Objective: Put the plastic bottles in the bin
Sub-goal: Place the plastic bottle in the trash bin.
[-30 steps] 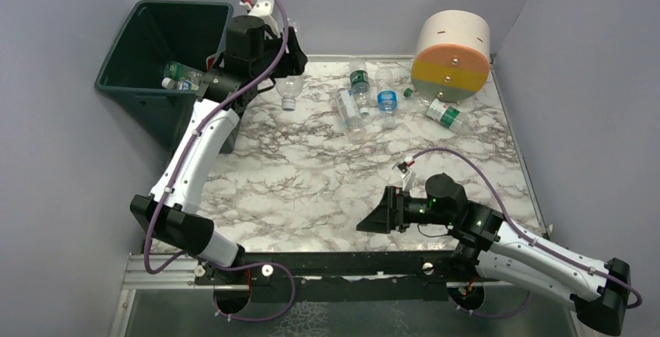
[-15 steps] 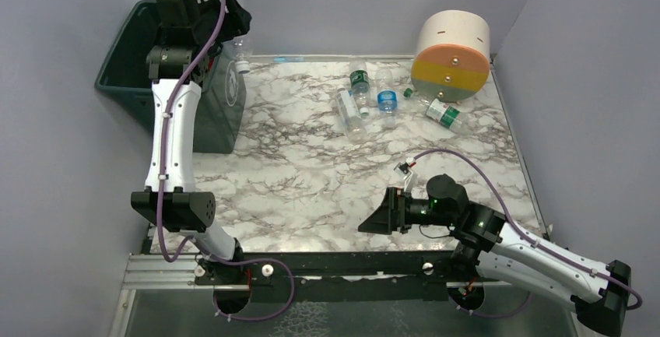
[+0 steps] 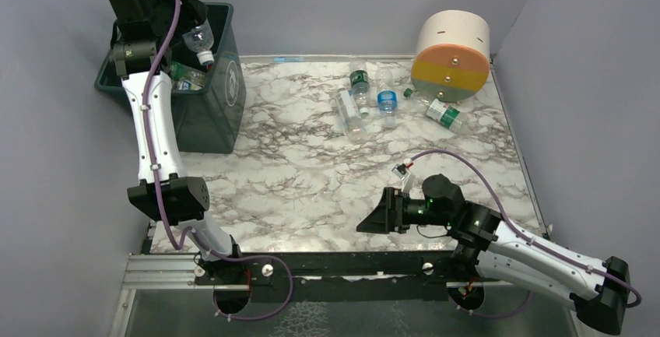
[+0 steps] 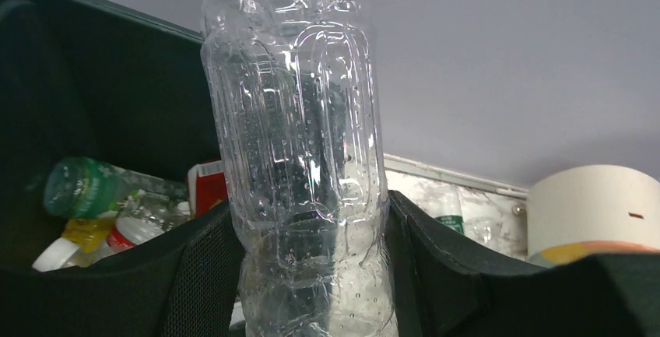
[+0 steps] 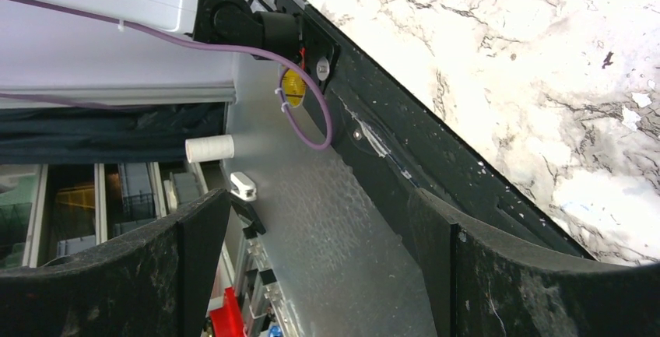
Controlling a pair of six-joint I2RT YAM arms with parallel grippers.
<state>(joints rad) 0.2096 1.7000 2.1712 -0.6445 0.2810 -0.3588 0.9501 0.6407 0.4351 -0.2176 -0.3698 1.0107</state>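
Bottle (image 4: 300, 119), clear with no label that we can see, is pinched across its body by the left jaws. In the wrist view the black pads (image 4: 194, 275) press on both of its sides. The left arm (image 3: 152, 119) is raised high. In the top view the bottle hangs cap end down and overlaps the mouth of the bin (image 3: 228, 92) near its right rim. We cannot tell how high above the bin it is.

The bin lies below the left jaws. Inside it, down and left of the jaws in the wrist view, we see a green-label bottle (image 4: 82, 185). A white cap (image 4: 54, 253) and red and yellow bits lie just beside that bottle.

The right jaws are spread wide with nothing between them, low over the near edge of the bench (image 3: 311, 173). The wrist view shows the bench edge and the metal frame in the gap.

Loose bottles lie well ahead of the right jaws and far to the right of the left jaws:
- green one (image 3: 359, 78)
- clear one (image 3: 349, 111)
- blue-label one (image 3: 387, 100)
- one on its side (image 3: 444, 113), just beside the cylinder (image 3: 453, 53)
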